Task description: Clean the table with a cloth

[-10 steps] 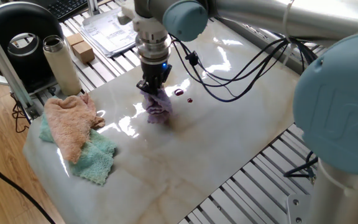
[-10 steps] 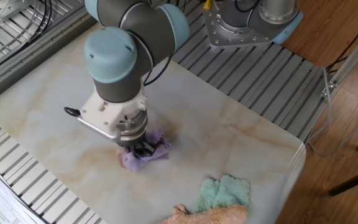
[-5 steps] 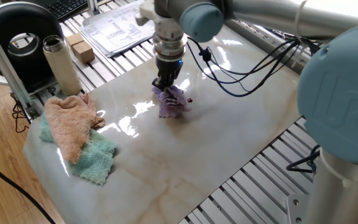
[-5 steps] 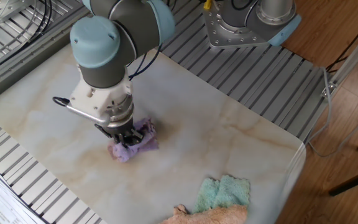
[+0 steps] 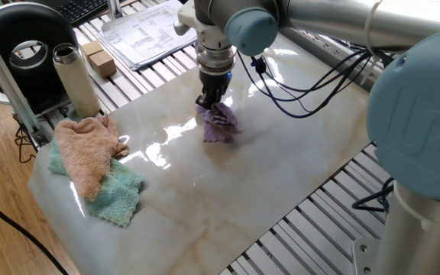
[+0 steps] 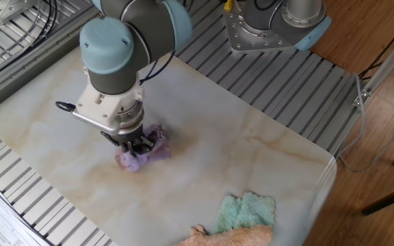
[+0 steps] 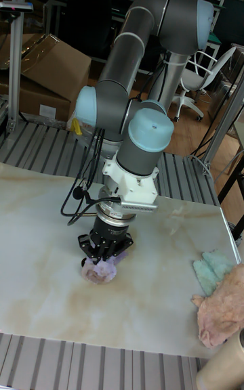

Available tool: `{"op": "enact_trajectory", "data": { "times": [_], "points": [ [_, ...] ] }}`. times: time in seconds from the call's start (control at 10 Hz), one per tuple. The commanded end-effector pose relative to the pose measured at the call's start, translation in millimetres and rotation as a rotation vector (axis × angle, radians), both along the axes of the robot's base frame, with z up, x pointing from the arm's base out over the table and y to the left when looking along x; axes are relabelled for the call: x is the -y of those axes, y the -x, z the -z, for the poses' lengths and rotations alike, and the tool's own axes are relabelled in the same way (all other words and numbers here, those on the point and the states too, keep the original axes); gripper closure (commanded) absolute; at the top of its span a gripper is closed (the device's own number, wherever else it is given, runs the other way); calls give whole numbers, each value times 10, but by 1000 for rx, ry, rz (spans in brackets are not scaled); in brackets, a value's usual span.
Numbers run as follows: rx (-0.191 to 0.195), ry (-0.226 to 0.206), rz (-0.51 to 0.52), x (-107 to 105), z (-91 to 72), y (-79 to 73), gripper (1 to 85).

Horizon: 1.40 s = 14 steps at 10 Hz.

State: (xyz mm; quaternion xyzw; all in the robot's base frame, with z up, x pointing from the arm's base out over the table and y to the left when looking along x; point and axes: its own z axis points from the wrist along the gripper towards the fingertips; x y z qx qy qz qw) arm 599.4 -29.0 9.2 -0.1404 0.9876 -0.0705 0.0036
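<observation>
The lavender cloth (image 5: 220,122) (image 6: 144,154) (image 7: 99,269) lies bunched on the glossy cream marble table (image 5: 228,198) (image 6: 252,157) (image 7: 156,295), near its middle. My gripper (image 5: 212,105) (image 6: 135,144) (image 7: 106,253) points straight down and is shut on the cloth's top, pressing it onto the table. The fingertips are buried in the fabric. A dark spot shows at the cloth's left edge in the tall view.
A peach-pink towel (image 5: 86,153) (image 7: 220,312) lies over a mint-green towel (image 5: 117,195) (image 6: 248,212) at one table corner. A beige flask (image 5: 75,76), cardboard boxes (image 5: 98,59) and papers (image 5: 140,34) sit on the slatted frame beyond. Black cables (image 5: 312,80) hang beside the arm.
The gripper has dragged the cloth across the table, away from the towels, over the dark red spots that showed beside it a second ago; one spot still shows at the cloth's edge.
</observation>
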Motion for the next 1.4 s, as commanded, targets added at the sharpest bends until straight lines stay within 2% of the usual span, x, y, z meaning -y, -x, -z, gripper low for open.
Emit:
{"op": "enact_trajectory", "data": {
  "times": [0.0, 0.1, 0.2, 0.6, 0.8, 1.1, 1.3],
  "points": [
    [-19, 45, 1, 89, -73, 42, 843],
    [-9, 14, -14, 22, -70, 17, 843],
    [-7, 15, -19, 47, -79, 16, 843],
    [16, -2, -96, 493, 3, 166, 843],
    [12, 13, -93, 485, -34, 183, 843],
    [3, 70, -133, 717, -58, 225, 843],
    [8, 66, -141, 720, -49, 227, 843]
  ]
}}
